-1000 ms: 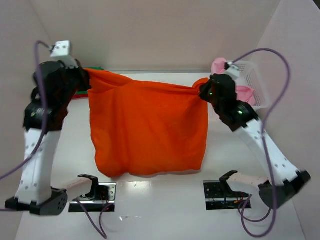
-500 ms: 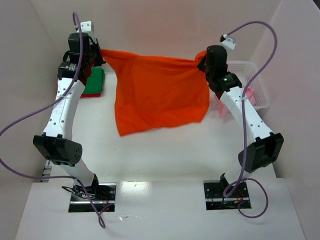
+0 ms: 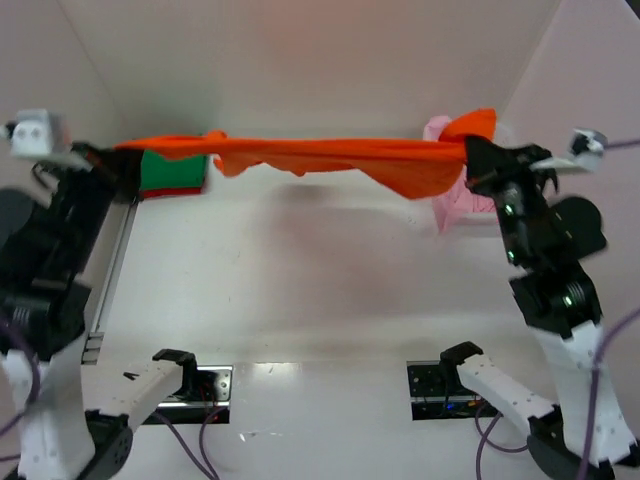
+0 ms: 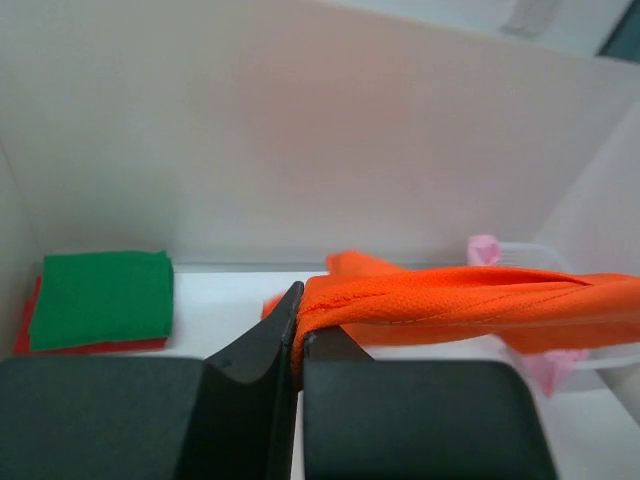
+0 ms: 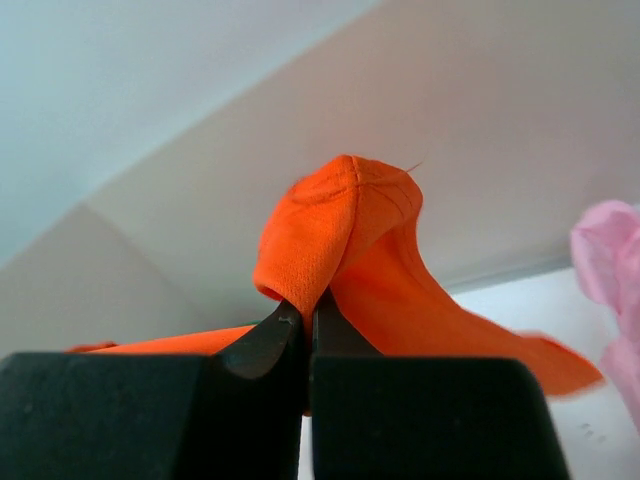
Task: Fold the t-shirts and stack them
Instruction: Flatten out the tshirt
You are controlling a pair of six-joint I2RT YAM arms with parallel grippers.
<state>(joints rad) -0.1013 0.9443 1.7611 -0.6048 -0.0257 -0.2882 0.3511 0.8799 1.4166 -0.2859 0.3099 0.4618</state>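
The orange t-shirt (image 3: 320,157) is stretched taut as a narrow band in the air across the back of the table. My left gripper (image 3: 118,152) is shut on its left end (image 4: 330,300). My right gripper (image 3: 468,152) is shut on its right end (image 5: 325,235). A folded green t-shirt (image 3: 172,172) lies on a folded red t-shirt (image 4: 90,346) at the back left; the green one also shows in the left wrist view (image 4: 98,298). A pale pink t-shirt (image 3: 455,200) hangs at the back right, partly behind the orange cloth and my right arm.
White walls enclose the table on three sides. The white basket is mostly hidden behind my right arm; its rim (image 4: 520,250) shows faintly in the left wrist view. Both arm bases (image 3: 190,385) sit at the near edge.
Both grippers have moved apart and risen, pulling the orange t-shirt from a hanging sheet into a taut band. The arms have swung outward toward the side walls.
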